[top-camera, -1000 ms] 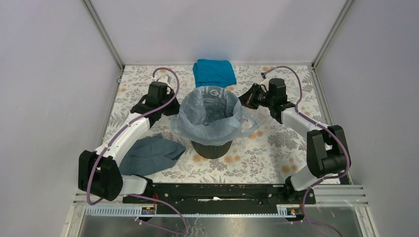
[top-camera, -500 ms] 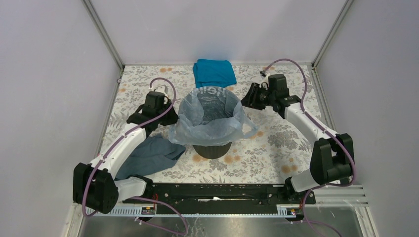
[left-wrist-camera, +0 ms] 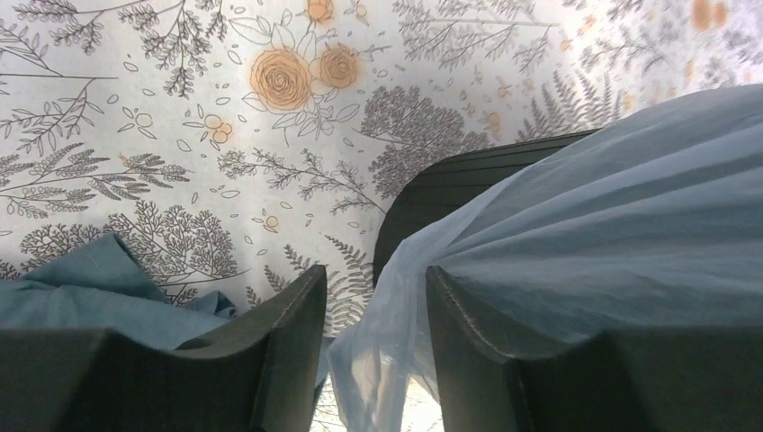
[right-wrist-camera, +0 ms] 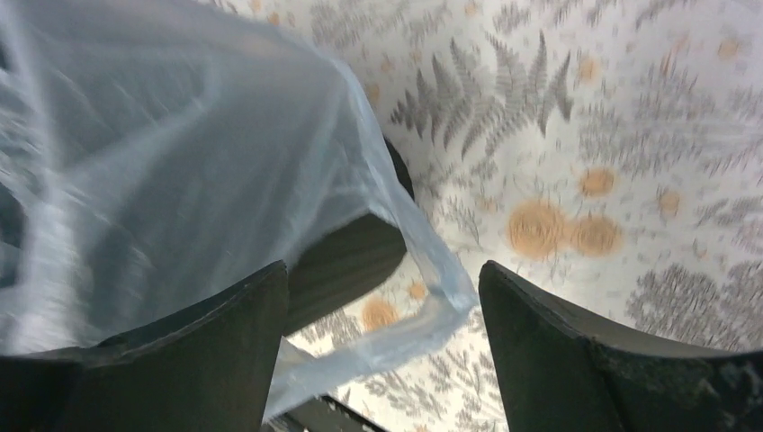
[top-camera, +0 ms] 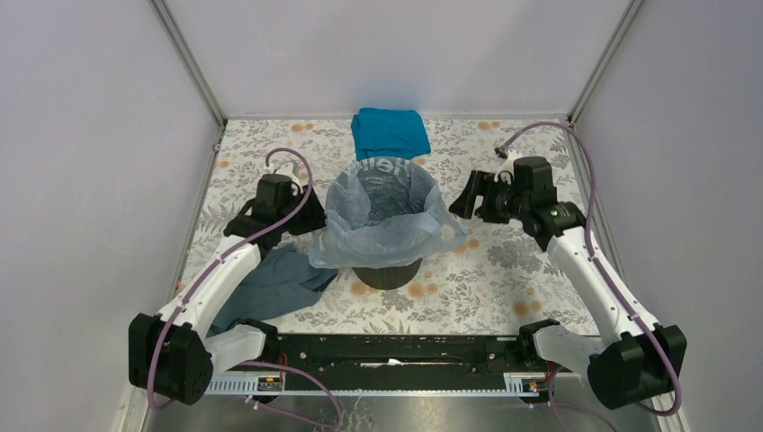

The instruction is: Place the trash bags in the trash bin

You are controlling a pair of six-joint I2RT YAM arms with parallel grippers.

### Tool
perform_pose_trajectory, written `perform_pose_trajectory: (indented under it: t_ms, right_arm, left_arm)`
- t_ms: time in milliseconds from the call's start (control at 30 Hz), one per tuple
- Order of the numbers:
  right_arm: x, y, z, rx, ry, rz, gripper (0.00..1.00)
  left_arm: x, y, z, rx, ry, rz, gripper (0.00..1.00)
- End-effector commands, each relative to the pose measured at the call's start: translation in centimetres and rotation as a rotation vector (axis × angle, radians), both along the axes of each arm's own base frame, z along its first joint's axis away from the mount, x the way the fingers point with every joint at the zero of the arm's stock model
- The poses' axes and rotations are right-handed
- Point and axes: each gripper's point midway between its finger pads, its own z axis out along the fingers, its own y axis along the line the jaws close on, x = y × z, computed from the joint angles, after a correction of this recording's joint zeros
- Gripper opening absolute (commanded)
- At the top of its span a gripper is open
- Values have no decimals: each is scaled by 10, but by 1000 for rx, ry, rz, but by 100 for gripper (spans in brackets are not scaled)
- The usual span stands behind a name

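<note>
Trash bag [top-camera: 385, 236], thin, pale blue-grey and translucent, is seen lining the black round trash bin [top-camera: 385, 275] at the middle of a floral-patterned table [top-camera: 504, 261]. The bag's mouth is spread open inside the bin. Its upper edge is folded outward over the rim, so a wrinkled skirt of film is draped down the outside. Only the bin's lower part is visible from overhead. A loose flap of film is trailed out on the bin's right side.

The left gripper [top-camera: 309, 216] is held just beside the bin's left side. Its jaws are parted, and a fold of the draped film hangs in the gap, not pinched. The right gripper [top-camera: 461, 202] is held near the bin's right side with its jaws spread wide and nothing clasped. In its wrist view the trailing flap is seen below, between its fingers [right-wrist-camera: 225, 342].

A folded teal cloth [top-camera: 390, 132] is laid behind the bin, apart from it. A dark slate-grey cloth [top-camera: 274, 281] is crumpled at the bin's near left, partly under the left arm.
</note>
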Motion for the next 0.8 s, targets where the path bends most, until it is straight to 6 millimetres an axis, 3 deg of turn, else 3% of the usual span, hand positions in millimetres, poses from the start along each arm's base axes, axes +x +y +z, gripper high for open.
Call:
perform_pose_trajectory:
  t_ms: [0,200,300,367,500,667,767]
  right_arm:
    - [-27,3,-36,43,108,16,84]
    - [-29,24,-63,119,169,56,80]
    - [-28,34,-73,183,190,60,63]
    - [-27,36,-86,187,206,42,47]
    - [-23,33,-114,177,231,-12,29]
    - [-19,42,-139,184,273,-14,23]
    - [-18,50,-146,169,285,-3,23]
  left_arm:
    - [3,3,44,-23,-109,3,56]
    - [-20,9,51,-78,-106,62,70]
    - [-32,8,43,-150,-101,103,70]
    - [-40,1,30,-213,-76,96,64]
    - [-48,-13,0,-289,6,71,41]
    - [-49,-28,-25,-349,38,29,20]
    - [-47,-34,-40,-339,67,11,12]
